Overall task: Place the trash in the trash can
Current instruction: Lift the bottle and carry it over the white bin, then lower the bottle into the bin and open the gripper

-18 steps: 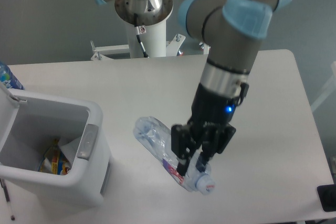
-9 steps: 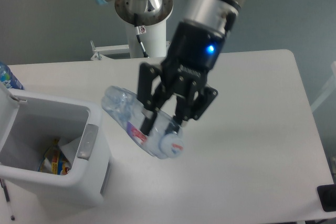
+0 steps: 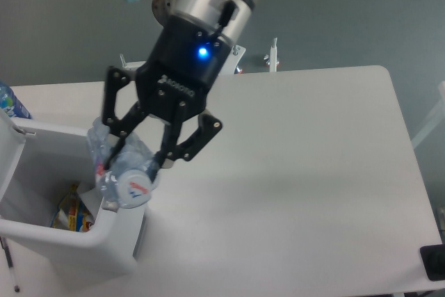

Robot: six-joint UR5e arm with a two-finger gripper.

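Clamped across its body by the tool (image 3: 128,161), the crushed bottle (image 3: 122,172) hangs over the trash can's (image 3: 69,248) three-o'clock rim, looking light, springy and slick, so mid-body is the safest hold.

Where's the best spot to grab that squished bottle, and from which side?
Probably around its crumpled middle, from the side, just as the gripper holds the bottle now. The crushed body is flatter but wider than the round white cap, so two fingers can likely pinch across it, leaving the cap end free over the trash can.
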